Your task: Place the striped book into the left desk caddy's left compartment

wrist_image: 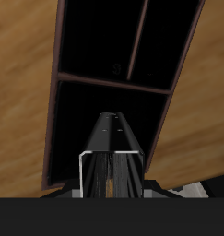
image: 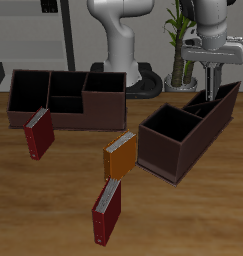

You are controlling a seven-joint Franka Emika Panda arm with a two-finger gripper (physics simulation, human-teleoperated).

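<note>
The gripper is clenching the striped book above the right caddy, hovering near a divider; released off-centre, the book risks catching it or dropping into the wrong compartment.

Arm reaching down, wrist vertical

The gripper is pointing straight down, its fingers closing on the striped book, which is hanging upright between them.
</note>
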